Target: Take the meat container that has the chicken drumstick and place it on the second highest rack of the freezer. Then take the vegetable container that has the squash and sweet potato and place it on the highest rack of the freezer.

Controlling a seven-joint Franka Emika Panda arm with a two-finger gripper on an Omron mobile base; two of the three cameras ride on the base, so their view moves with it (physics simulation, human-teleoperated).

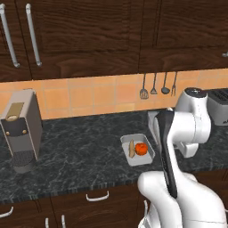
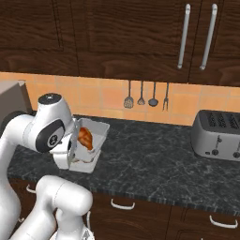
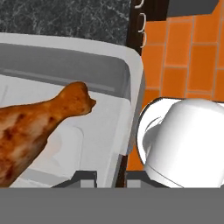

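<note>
Left base view first: at the far left of the counter [image 1: 80, 151] stands a grey coffee machine [image 1: 21, 129], and right of the middle lies the vegetable container [image 1: 137, 149], flat on the dark stone with the sweet potato [image 1: 132, 148] on its left and the squash [image 1: 141, 148] on its right. It sits untouched, which fits its being the second item of the task. Right of it the arm folds over itself, hiding what it holds.

From the right base view, the meat container [image 2: 92, 140] appears tilted up off the counter, just right of the arm's wrist, with the chicken drumstick [image 2: 85, 137] inside; the tilt suggests it is lifted by one wall rather than resting. Further right hang utensils [image 2: 146, 96] on the tiled wall, and a toaster [image 2: 218, 134] stands at the far right.

Seen from the hand, the gripper [image 3: 110, 177] is nearly closed, its tips either side of the tray's right wall, so it seems clamped on the rim. The drumstick lies left of and just beyond the gripper, its thin end pointing towards that wall.
</note>
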